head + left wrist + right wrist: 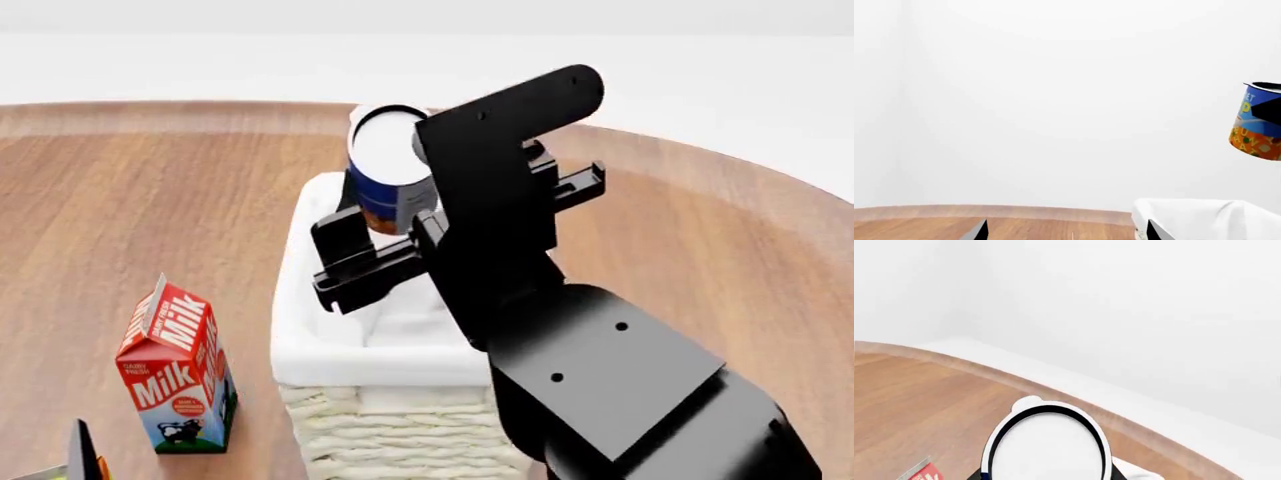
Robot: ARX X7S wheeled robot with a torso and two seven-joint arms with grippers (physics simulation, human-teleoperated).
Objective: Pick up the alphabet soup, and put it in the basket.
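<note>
The alphabet soup [387, 170], a blue can with an orange lower band and a white top, hangs above the far end of the basket [380, 355]. My right gripper [387, 205] is shut on the can's sides. In the right wrist view the can's white top [1047, 445] fills the space between the right gripper's [1047, 476] fingers. The left wrist view shows the can [1253, 131] in the air above the basket's white liner [1201, 220]. My left gripper [1066, 232] is open and empty, low beside the basket; only one black fingertip [83, 455] shows in the head view.
A red and white milk carton [174, 370] stands on the round wooden table [134, 200] left of the basket; its corner shows in the right wrist view [921, 474]. The table's curved far edge [707, 165] lies behind the basket. My right arm hides the basket's right side.
</note>
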